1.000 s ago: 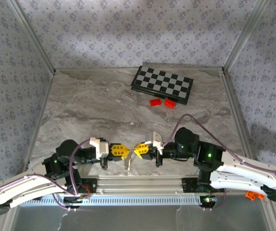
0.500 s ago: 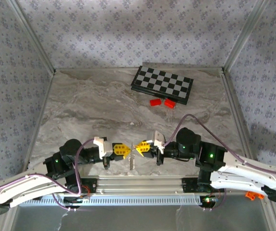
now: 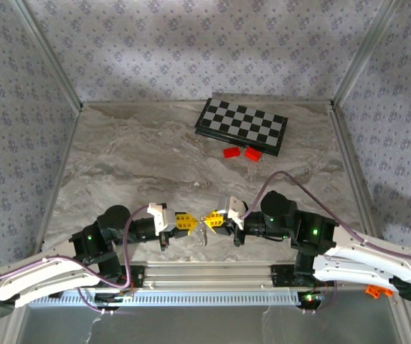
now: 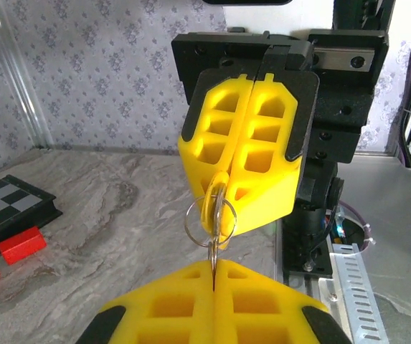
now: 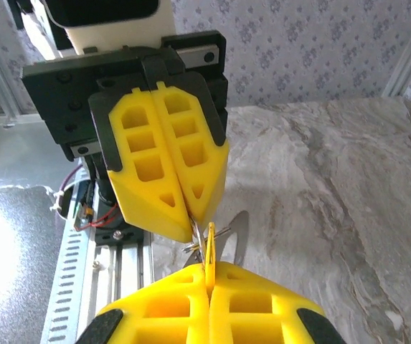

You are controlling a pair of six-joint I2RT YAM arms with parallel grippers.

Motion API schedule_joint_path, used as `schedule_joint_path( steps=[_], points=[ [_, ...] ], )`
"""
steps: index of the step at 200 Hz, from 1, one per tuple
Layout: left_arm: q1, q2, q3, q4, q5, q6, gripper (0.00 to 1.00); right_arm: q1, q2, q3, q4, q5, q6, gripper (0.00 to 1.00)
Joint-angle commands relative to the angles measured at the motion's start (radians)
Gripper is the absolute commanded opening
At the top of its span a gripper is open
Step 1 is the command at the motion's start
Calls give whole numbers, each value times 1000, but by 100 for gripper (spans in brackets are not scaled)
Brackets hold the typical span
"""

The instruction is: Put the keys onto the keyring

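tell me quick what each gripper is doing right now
left gripper: closed, pinching a key
right gripper: closed, holding the keyring

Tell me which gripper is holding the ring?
The right gripper: the ring is pinched at its shut tips. The left gripper pinches the key instead.

Checkerboard, red blocks just beside
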Motion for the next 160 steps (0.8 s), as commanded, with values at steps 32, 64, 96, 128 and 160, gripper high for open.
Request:
schedule_joint_path(
  steps=[32,64,96,128,160],
  points=[
    [0,-12,10,-18,-85,23,3,-23,49,120,-129,83,-8,0],
    [-1,-18,-13,-14,-141,22,20,-48,91,153,-169,89,4,0],
    [1,-19,-29,-10,-187,17,38,-75,140,198,-222,109,24,0],
    [0,-26,-37,-20,-238,-10,53,-128,185,233,-266,126,57,0],
    [-1,-47,-49,-24,-278,-36,65,-195,230,266,-312,119,88,0]
  ],
)
